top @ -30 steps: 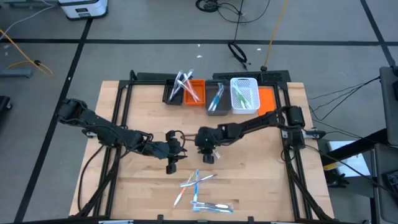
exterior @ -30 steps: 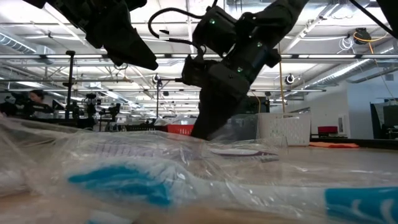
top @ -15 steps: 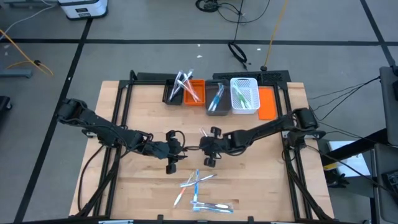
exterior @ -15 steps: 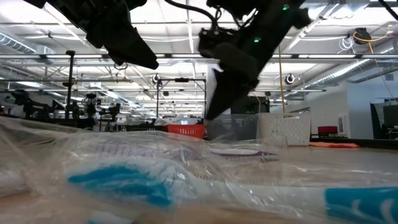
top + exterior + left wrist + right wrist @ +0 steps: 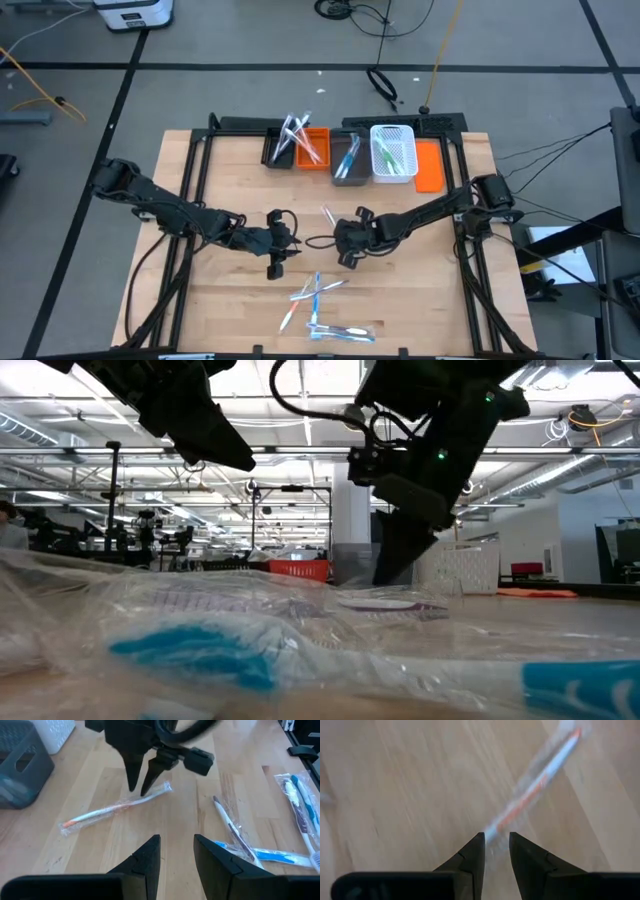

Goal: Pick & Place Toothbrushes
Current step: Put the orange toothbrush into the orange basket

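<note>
1. High view: wooden desk (image 5: 220, 300) with a row of bins along its far edge: a black bin (image 5: 277, 148), an orange bin (image 5: 312, 148), a grey bin (image 5: 348, 160), a white basket (image 5: 393, 153) and a flat orange lid (image 5: 430, 165).
2. Toothbrushes in bins: white ones (image 5: 297, 135) lie across the black and orange bins, green ones (image 5: 391, 152) in the white basket.
3. Loose toothbrushes: a wrapped pile (image 5: 318, 305) at the near edge of the desk; one wrapped white-and-orange toothbrush (image 5: 116, 809) lies alone at mid-desk.
4. Right claw (image 5: 140, 789): points down just over one end of the lone toothbrush, fingers slightly spread, nothing between them.
5. Left claw (image 5: 176, 851): near mid-desk, beside the right claw, fingers a little apart and holding nothing.
</note>
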`<state>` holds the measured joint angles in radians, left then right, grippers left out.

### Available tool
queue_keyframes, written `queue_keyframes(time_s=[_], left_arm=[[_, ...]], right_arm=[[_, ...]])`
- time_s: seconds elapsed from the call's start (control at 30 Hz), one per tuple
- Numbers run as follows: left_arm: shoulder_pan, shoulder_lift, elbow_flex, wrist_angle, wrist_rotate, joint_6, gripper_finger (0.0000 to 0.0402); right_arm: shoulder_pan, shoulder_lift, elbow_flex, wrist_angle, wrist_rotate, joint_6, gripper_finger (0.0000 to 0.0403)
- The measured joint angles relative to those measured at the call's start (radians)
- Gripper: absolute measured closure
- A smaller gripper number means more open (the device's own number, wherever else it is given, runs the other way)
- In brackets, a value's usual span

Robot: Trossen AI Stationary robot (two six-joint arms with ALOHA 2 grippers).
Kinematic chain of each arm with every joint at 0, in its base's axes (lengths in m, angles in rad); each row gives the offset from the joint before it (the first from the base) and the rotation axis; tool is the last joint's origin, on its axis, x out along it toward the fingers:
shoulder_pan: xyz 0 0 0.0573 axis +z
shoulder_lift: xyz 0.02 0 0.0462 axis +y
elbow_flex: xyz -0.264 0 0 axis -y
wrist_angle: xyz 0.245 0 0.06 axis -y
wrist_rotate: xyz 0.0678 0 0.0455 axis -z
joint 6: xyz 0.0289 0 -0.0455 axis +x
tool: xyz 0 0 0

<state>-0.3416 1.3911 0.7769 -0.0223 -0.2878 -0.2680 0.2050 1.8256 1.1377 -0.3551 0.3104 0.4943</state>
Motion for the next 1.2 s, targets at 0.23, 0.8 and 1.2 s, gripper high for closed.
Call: queue_keyframes(time_s=[0.23,0.8,1.2], left_arm=[[0.0,0.0,0.0,0.002,0.0,0.001,0.0284],[0.002,0.0,0.0,0.005,-0.001,0.003,0.0284],[0.002,0.0,0.0,0.024,-0.002,0.053,0.0284]], right_arm=[[0.0,0.0,-0.065,0.123,-0.029,0.019,0.0305],[0.0,0.008,-0.144,0.241,-0.077,0.066,0.0357],[0.0,-0.036,-0.15,0.261,-0.107,-0.027,0.0403]])
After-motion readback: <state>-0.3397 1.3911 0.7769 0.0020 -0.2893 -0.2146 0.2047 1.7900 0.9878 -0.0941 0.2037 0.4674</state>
